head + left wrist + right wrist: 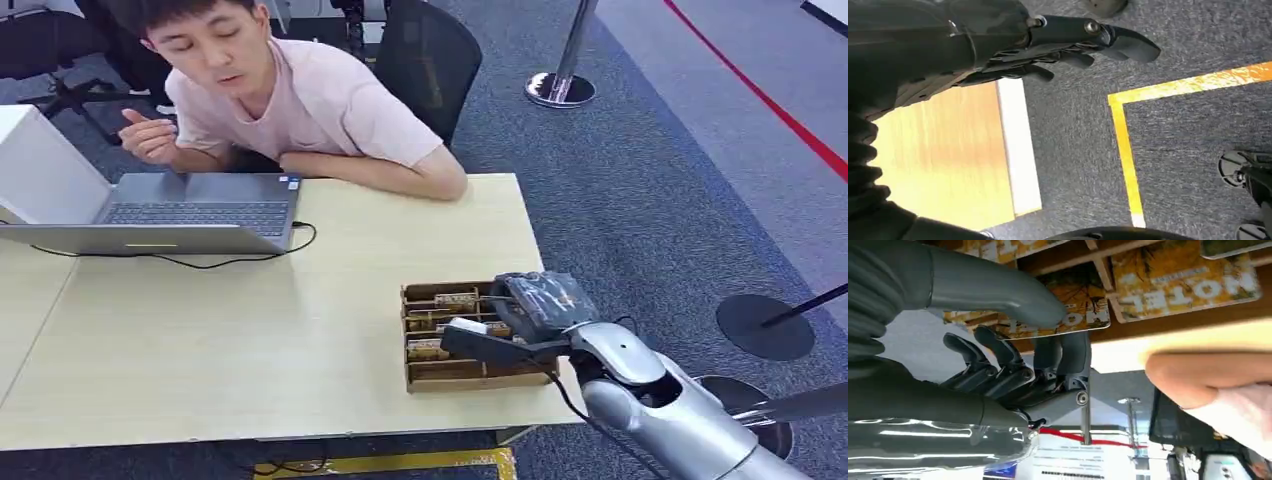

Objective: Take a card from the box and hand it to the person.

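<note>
Right hand [1013, 365] close to the lens in the right wrist view: thick grey thumb [998, 292] pressed on one face of a yellow-and-white card [1068, 315], darker fingers [1068, 352] on its other face. Card pinched between them, so this hand holds the card. Print on the card reads "MOTEL", seen upside down. The card sits just over the wooden box [1128, 285], at one of its slots; whether it is free of the slot, cannot tell. Neighbouring slots carry more cards [1188, 282] of the same print.

Head view: right hand [520, 315] over the box [470, 340], covering its far right part. Box lies near the table's front right corner, divided by wooden slats, cards standing on edge in the compartments.

Table [250, 330] light wood. Open laptop [150, 210] at far left, black cable [230, 262] trailing from it. Person [290, 100] in a pink shirt seated at the far edge, one forearm resting on the tabletop, well apart from the box.

Left hand [1058, 50] in the left wrist view hangs over grey carpet [1188, 130] beside the table edge, fingers loosely extended, holding nothing. Yellow floor tape [1125, 150] below.
</note>
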You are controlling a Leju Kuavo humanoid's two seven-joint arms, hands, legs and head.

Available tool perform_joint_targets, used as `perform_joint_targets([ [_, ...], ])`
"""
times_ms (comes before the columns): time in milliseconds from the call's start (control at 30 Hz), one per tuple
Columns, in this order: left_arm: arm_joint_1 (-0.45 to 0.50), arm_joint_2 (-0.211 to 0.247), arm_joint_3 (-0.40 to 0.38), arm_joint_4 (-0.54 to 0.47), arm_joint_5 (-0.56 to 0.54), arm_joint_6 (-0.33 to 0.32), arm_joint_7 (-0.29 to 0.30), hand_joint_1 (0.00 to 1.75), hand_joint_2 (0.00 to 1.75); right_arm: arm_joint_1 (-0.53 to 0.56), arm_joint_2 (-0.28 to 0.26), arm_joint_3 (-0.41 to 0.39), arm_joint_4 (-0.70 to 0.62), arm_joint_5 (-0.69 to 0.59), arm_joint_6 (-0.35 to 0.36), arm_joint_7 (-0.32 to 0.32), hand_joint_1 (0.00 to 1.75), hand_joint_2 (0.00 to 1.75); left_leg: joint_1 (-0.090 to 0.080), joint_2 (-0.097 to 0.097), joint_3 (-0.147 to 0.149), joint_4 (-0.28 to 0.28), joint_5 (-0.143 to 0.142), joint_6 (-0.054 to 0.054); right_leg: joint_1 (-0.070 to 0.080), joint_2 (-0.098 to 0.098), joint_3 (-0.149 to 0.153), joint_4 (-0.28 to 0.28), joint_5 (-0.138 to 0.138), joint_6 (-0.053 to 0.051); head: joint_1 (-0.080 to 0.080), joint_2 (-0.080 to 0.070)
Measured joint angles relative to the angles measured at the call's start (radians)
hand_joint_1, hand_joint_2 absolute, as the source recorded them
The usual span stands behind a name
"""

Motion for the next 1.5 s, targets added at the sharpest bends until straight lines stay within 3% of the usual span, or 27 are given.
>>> perform_joint_targets([
  [167,0.0,0.0,0.003,0.0,0.0,0.002,0.003,0.0,1.75,0.0,0.012,-0.014,-0.029,-0.017,-0.116,-0.083,1.52,1.75,0.0,0.0,0.0,0.0,0.0,0.0,0.0,0.0,0.0,0.0,0.0,0.0,0.0,0.0],
  [300,-0.001,0.0,0.003,0.0,0.0,0.002,0.0,0.0,1.75,-0.001,0.038,-0.043,-0.055,-0.041,-0.266,-0.193,1.52,1.75,0.0,0.0,0.0,0.0,0.0,0.0,0.0,0.0,0.0,0.0,0.0,0.0,0.0,0.0],
  [500,-0.001,-0.002,0.002,0.0,-0.005,0.001,-0.003,0.0,1.75,-0.005,0.082,-0.065,-0.048,-0.042,-0.381,-0.301,1.52,1.75,0.0,0.0,0.0,0.0,0.0,0.0,0.0,0.0,0.0,0.0,0.0,0.0,0.0,0.0],
  [667,-0.003,-0.002,0.002,0.0,-0.02,-0.001,-0.004,0.0,1.75,-0.038,0.125,-0.06,0.043,0.044,-0.446,-0.343,1.52,1.75,0.0,0.0,0.0,0.0,0.0,0.0,0.0,0.0,0.0,0.0,0.0,0.0,0.0,0.0],
  [1000,-0.008,-0.002,0.0,0.0,-0.048,-0.011,-0.01,0.0,1.75,-0.232,0.29,-0.031,0.474,0.258,-0.683,-0.333,1.52,1.75,0.001,0.001,0.0,0.0,0.0,0.0,0.0,0.001,0.0,0.001,0.0,0.0,0.0,0.0],
  [1167,-0.008,-0.002,-0.002,0.0,-0.057,-0.011,-0.009,0.0,1.75,-0.321,0.372,-0.047,0.66,0.365,-0.696,-0.333,1.52,1.75,0.0,0.001,0.0,0.0,0.0,0.0,0.0,0.002,0.0,0.001,0.0,0.0,0.0,0.0],
  [1400,-0.008,0.0,-0.006,0.0,-0.068,-0.019,-0.007,0.0,1.75,-0.41,0.435,-0.077,0.858,0.445,-0.698,-0.298,1.52,1.75,0.0,0.001,0.0,0.0,0.0,0.0,0.0,0.002,0.0,0.0,0.0,0.0,0.0,0.0],
  [1433,-0.008,0.0,-0.006,0.0,-0.072,-0.023,-0.007,0.0,1.75,-0.42,0.441,-0.08,0.882,0.452,-0.698,-0.293,0.0,1.75,0.0,0.001,0.0,0.0,0.0,0.0,0.0,0.002,0.0,0.0,0.0,0.0,0.0,0.0],
  [1500,-0.008,0.0,-0.009,0.0,-0.079,-0.034,-0.009,0.0,1.75,-0.435,0.451,-0.088,0.92,0.452,-0.698,-0.287,0.0,1.75,0.0,0.001,0.0,0.0,0.0,0.0,0.0,0.002,0.0,0.0,0.0,0.0,0.0,0.0],
])
